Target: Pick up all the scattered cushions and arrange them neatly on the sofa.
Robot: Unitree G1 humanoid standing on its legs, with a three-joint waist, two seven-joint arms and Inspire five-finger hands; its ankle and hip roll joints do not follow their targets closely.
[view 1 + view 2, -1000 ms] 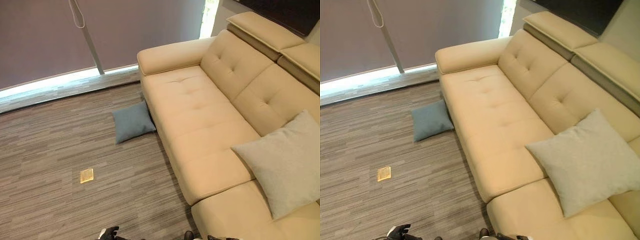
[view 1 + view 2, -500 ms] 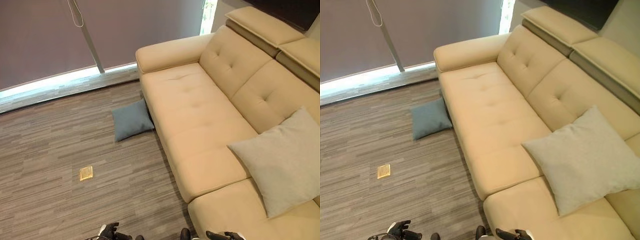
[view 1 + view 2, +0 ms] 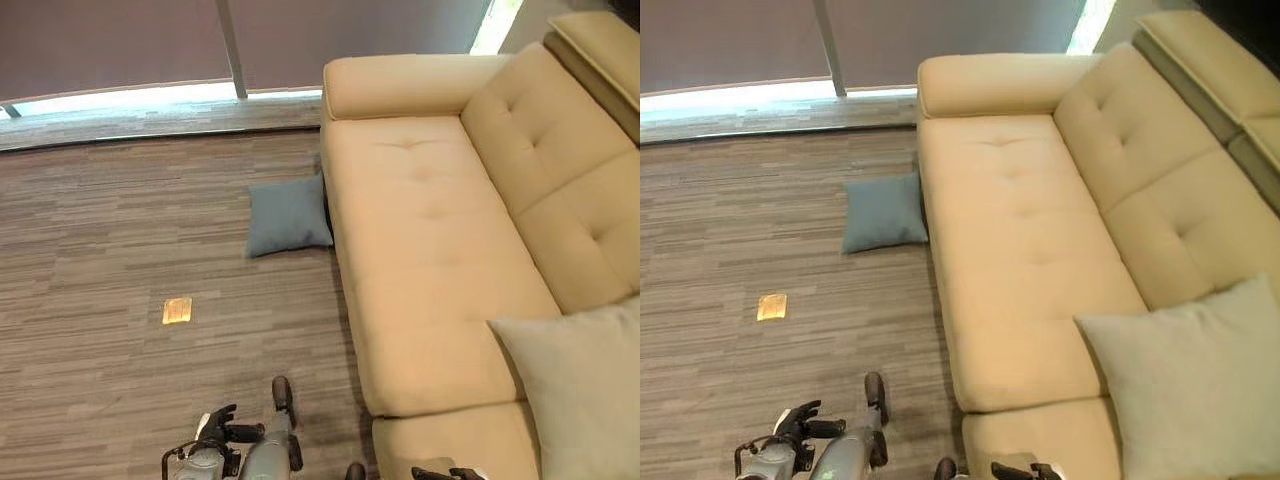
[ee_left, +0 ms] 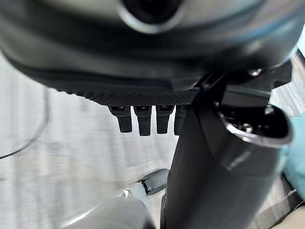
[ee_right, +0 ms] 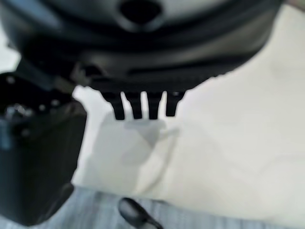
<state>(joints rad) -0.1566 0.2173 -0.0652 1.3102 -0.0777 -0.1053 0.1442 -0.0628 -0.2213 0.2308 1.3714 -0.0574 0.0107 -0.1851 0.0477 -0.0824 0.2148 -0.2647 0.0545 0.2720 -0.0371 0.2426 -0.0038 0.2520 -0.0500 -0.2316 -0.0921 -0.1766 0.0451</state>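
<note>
Striped grey-brown carpet floor (image 3: 100, 330) carries a small blue-grey square cushion (image 3: 288, 216) touching the cream leather sofa (image 3: 430, 250), where a pale grey fabric cushion (image 3: 585, 390) leans. Left hand (image 4: 143, 119) and right hand (image 5: 143, 107) hang empty, fingers straight, apart.

No text, label, number or sign can be read anywhere in these views. The cream sofa (image 3: 430, 250), taking up the right half of the frame, bears only plain tufted upholstery. The blue-grey cushion (image 3: 288, 215) on the floor at centre and the pale grey cushion (image 3: 585, 390) at the lower right carry no tag or print. The small yellow plate (image 3: 177, 310) set in the striped floor (image 3: 110, 240), left of centre, shows no legible marking.
</note>
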